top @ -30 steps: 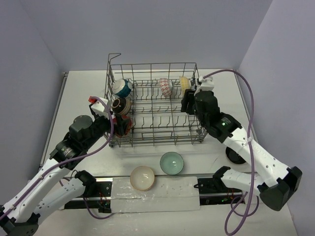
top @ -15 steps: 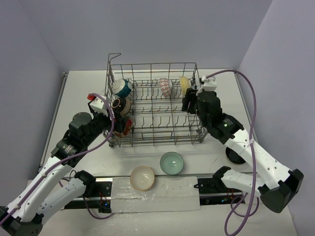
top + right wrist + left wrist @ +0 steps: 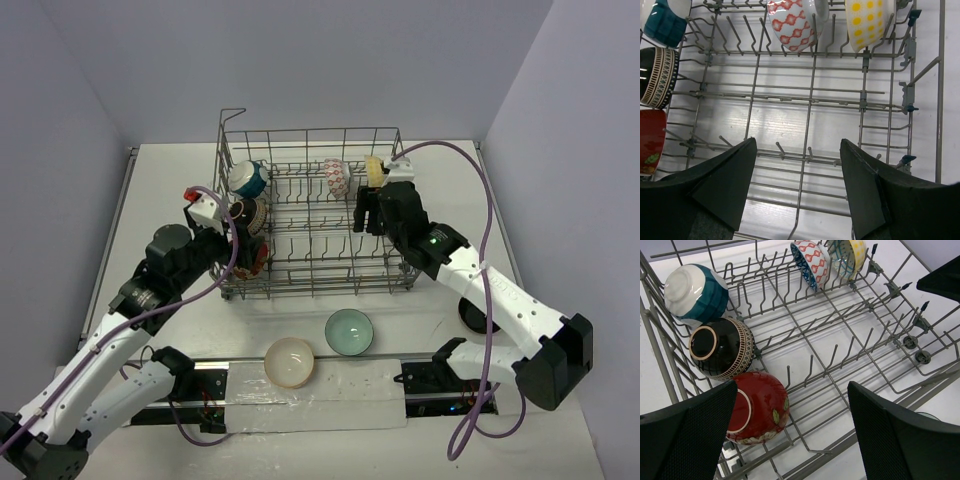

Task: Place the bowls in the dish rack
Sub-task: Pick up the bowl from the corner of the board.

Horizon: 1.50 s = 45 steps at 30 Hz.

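Room: plain lavender walls (image 3: pixel 300 60) around a white table (image 3: pixel 160 180).

- Dish rack (image 3: pixel 330 283): grey wire, standing toward the table's far edge, centred.
- Bowls inside, along the rack's left side, far to near: teal-and-white bowl (image 3: pixel 247 178), black patterned bowl (image 3: pixel 246 214), red bowl (image 3: pixel 250 256), each tipped on its side among the tines.
- Bowls inside, far right corner of the rack: red-patterned bowl (image 3: pixel 337 177) and yellow-dotted bowl (image 3: pixel 374 170), on edge, side by side.
- Bowls outside, between the rack and the table's near edge: cream bowl (image 3: pixel 290 361) and pale green bowl (image 3: pixel 349 331), upright, near each other.
- Left gripper (image 3: pixel 791 390): at the rack's near left corner above the red bowl, fingers spread wide, holding nothing.
- Right gripper (image 3: pixel 797 141): over the rack's right half, fingers spread apart, nothing between them.
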Available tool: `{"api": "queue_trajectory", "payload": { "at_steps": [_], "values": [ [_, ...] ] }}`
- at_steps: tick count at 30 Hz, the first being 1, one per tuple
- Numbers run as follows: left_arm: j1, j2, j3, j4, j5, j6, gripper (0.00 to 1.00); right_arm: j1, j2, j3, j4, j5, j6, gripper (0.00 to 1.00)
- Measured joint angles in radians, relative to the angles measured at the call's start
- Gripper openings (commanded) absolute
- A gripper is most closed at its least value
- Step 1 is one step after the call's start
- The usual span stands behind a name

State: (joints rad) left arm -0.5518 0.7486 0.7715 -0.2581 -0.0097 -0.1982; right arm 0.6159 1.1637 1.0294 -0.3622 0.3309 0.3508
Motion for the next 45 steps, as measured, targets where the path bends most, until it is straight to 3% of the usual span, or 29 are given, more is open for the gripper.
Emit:
{"api": "queue_trajectory", "payload": {
  "at_steps": [22,33,45],
  "values": [
    [0.026,0.015,0.000,0.006,0.069,0.007,0.97,-0.013,-0.063,-0.003,-0.002,-0.012,0.002,0.81],
    [0.014,-0.008,0.011,-0.003,0.163,0.021,0.86,-0.014,-0.127,-0.003,-0.003,-0.016,0.002,0.82],
    [-0.358,0.132,0.354,-0.219,0.003,-0.012,0.86,-0.014,-0.152,-0.003,-0.008,-0.018,0.004,0.84]
  ]
}}
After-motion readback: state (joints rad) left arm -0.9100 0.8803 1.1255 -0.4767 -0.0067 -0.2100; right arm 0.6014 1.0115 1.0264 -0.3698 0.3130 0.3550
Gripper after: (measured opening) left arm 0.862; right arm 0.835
